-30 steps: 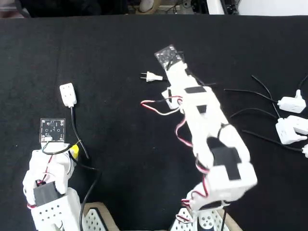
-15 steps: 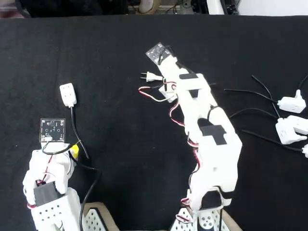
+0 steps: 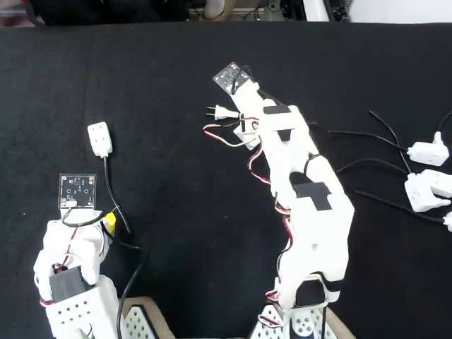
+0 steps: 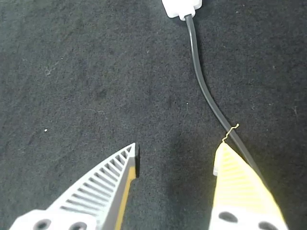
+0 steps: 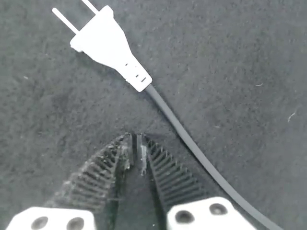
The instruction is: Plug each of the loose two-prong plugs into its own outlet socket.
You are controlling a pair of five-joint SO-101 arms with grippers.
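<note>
We see ribbed right fingers [image 5: 165, 165] pressed together near the smooth white plug [image 5: 108, 45], left fingers [image 4: 240, 177] apart over the fuzzy bench [image 4: 72, 72].

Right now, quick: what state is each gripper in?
Left gripper: open, holding nothing.
Right gripper: shut, holding nothing; the white two-prong plug lies just ahead, untouched.
</note>
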